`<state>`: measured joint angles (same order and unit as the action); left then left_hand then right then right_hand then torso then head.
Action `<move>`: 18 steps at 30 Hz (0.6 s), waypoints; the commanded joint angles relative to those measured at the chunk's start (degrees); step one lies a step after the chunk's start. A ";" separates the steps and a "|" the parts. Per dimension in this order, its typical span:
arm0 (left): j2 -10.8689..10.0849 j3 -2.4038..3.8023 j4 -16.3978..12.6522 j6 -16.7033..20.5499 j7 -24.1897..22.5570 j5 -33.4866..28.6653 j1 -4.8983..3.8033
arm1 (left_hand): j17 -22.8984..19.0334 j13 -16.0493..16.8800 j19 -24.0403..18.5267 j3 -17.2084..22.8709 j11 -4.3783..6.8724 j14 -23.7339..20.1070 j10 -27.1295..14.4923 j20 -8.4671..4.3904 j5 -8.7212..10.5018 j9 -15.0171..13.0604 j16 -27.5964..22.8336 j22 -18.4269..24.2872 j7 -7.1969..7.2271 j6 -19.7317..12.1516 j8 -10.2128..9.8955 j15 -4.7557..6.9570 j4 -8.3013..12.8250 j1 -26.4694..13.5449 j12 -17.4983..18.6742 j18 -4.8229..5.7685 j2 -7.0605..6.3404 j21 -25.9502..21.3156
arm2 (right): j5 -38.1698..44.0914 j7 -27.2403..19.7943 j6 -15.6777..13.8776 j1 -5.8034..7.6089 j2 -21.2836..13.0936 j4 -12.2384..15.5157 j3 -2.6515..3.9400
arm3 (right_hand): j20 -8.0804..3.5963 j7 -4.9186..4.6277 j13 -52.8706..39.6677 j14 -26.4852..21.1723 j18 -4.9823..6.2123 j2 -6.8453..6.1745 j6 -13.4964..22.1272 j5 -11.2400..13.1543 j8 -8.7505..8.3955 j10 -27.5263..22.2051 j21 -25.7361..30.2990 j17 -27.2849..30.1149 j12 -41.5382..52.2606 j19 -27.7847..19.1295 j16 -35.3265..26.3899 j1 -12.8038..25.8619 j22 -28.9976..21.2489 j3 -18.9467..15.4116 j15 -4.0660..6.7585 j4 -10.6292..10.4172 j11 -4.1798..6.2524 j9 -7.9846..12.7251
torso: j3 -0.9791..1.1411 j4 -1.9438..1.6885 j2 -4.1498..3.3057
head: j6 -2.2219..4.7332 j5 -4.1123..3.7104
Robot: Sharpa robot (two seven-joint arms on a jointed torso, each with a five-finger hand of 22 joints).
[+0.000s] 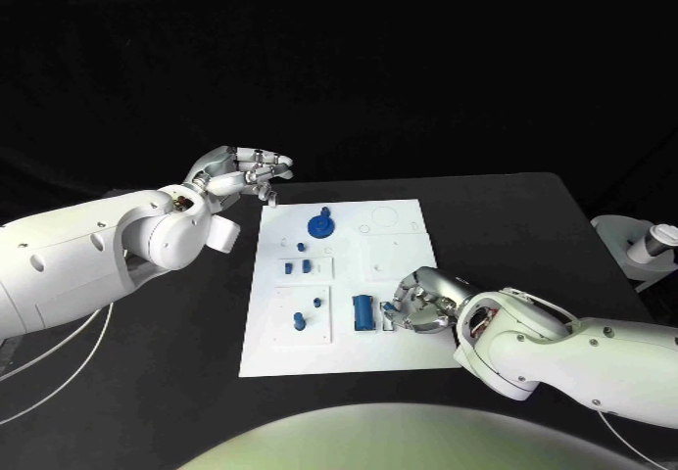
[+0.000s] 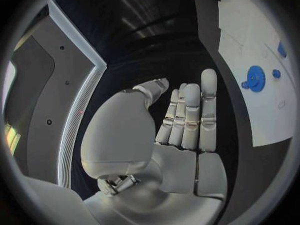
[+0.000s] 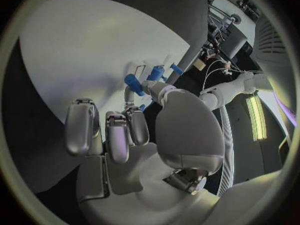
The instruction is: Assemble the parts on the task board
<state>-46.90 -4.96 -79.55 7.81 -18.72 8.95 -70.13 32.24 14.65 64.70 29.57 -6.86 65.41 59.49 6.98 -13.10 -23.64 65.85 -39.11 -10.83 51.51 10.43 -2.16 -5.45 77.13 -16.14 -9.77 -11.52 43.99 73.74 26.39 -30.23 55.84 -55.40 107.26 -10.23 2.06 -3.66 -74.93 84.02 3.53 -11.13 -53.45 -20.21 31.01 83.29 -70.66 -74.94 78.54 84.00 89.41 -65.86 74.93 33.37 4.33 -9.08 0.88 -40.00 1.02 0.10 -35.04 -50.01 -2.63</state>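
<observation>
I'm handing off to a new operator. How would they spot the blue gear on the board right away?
Start at the white board in the middle of the black table. Go to its far end, the end nearer the left robot hand. The blue gear sits there: a round, toothed disc, wider than every other blue piece, which are small pegs and blocks grouped nearer the robot.

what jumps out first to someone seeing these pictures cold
The white task board in the middle of the black table, dotted with small blue parts, the blue gear at its far end standing out. The right hand hovers at the board's near right edge beside a blue block; the left hand hovers off its far left corner.
</observation>
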 commanded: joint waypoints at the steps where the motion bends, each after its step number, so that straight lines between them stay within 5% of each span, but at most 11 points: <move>1: 0.14 0.04 -0.18 -0.81 -0.43 0.80 -0.03 | 0.06 0.08 -0.09 0.18 0.17 -0.23 -0.41 0.15 -0.26 0.07 0.33 0.06 0.08 -0.31 0.21 0.00 -0.25 0.24 -0.28 -0.76 -0.01 -0.26 | -1.60 0.12 1.52 -0.11 0.48 -0.27 0.01 | -0.18 0.64 -6.95 5.64 -0.12 0.07 -1.43 -0.01 0.28 0.58 0.24 -13.47 0.58 0.68 -0.05 1.22 10.19 0.14 0.12 0.48 0.15 -0.11 | 0.00 -0.02 0.00 | 0.01 0.02; 18: 0.06 0.05 -0.22 -0.86 -0.38 0.88 -0.04 | 0.06 0.08 -0.09 0.18 0.17 -0.23 -0.41 0.15 -0.26 0.07 0.33 0.06 0.08 -0.31 0.21 0.00 -0.25 0.24 -0.28 -0.76 -0.01 -0.26 | 0.47 1.53 2.54 -0.15 1.57 -1.43 0.01 | -0.43 1.09 -8.40 5.72 -0.27 0.86 -2.81 1.80 0.50 1.73 -0.52 -13.84 2.47 1.03 0.10 3.68 10.48 -1.37 0.44 -1.14 0.53 0.06 | -0.06 -0.06 0.00 | 0.01 0.00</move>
<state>-46.92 -4.96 -79.60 7.77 -18.73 9.57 -70.13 32.24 14.64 64.70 29.57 -6.86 65.41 59.50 6.98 -13.10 -23.64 65.85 -39.12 -10.83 51.52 10.43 -2.17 -5.45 77.13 -16.14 -9.77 -11.52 43.99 72.93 27.36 -29.10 55.76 -54.01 105.76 -10.22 2.06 -3.69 -74.92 84.02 3.53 -10.27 -54.86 -18.52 31.27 83.74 -70.88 -74.92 80.81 84.00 89.41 -62.56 74.92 32.24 4.32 -10.21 1.33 -39.90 0.95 0.05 -35.02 -50.01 -2.57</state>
